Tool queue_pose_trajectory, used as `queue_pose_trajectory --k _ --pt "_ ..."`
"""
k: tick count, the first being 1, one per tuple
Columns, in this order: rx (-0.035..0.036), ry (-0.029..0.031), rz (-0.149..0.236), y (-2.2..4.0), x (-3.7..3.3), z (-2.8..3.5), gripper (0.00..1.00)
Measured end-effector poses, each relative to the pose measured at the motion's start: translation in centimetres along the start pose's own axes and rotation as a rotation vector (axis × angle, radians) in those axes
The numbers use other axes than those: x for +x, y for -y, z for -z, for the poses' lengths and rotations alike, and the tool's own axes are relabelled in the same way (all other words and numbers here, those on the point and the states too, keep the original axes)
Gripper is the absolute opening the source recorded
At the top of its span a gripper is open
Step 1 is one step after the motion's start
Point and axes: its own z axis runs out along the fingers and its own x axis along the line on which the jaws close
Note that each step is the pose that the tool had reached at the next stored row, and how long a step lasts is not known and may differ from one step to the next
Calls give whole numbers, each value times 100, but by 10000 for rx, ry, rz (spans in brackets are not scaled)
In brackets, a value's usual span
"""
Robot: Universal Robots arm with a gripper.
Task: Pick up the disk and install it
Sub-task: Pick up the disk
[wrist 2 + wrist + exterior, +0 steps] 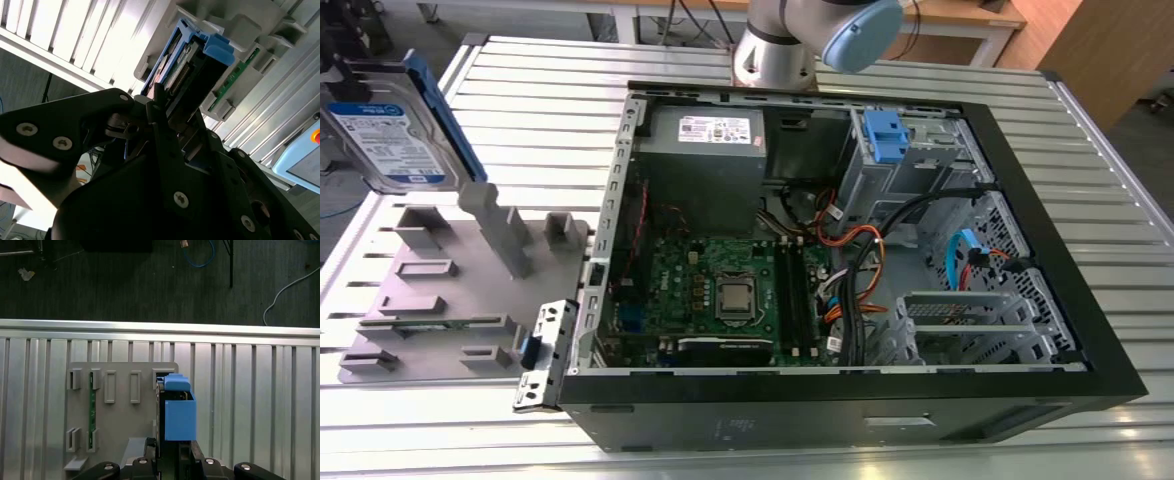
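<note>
Closest to the wrist cameras is the gripper [175, 107], its black linkage in the foreground of both wrist views [172, 456]. As far as I can judge, the jaws are clamped on the disk [175, 75], one finger [154, 107] lying flat against its side. The disk stands on edge in that grasp. In the first wrist view I look along its thin edge, with the blue bracket [178, 412] facing the camera.

In the exterior view the disk [394, 130] hangs at the far left with its label turned to the camera. It is raised above the grey fixture tray [454, 300], and its lower edge looks clear of the tray's slots. I take the tray's upright slots [120, 390] to be there so that parts stand on edge and the fingers can close over the flat faces. Gripping the faces leaves the bracket's edges free, which I judge the disk needs to slide into a bay.

Well apart from the disk, toward the exterior view's right, the computer case [854, 415] lies on its side on the slatted metal table [520, 90]. Its side panel is off, so its inside is reachable from above. The grey power supply [700, 150], the green motherboard [720, 290] and the metal drive cage [907, 165] are all exposed. The disk is not yet near the cage.
</note>
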Motion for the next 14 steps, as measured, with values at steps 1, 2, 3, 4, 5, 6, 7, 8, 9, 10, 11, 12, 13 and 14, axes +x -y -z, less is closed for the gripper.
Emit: queue_pose_trajectory --k 1,2,3,4,5,6,7,8,9,10,11,12,13,14 --pt "0 0 0 0 0 26 35" --pt "0 1 0 -1 -1 59 35" --pt "1 3 0 -1 -2 91 35" --pt "-1 3 0 -2 -2 120 35" --pt "1 5 0 -2 -3 149 35" --pt "1 5 0 -2 -3 180 35" --pt "1 5 0 -3 -4 214 35" --pt "0 5 0 -3 -4 249 35" --pt "1 6 0 -4 -5 292 35" --pt "2 8 0 -4 -6 332 35" --pt "-1 8 0 -5 -6 371 35" --pt "0 9 0 -6 -7 408 35" --pt "1 10 0 -6 -7 443 35" --pt "0 11 0 -7 -8 477 35"
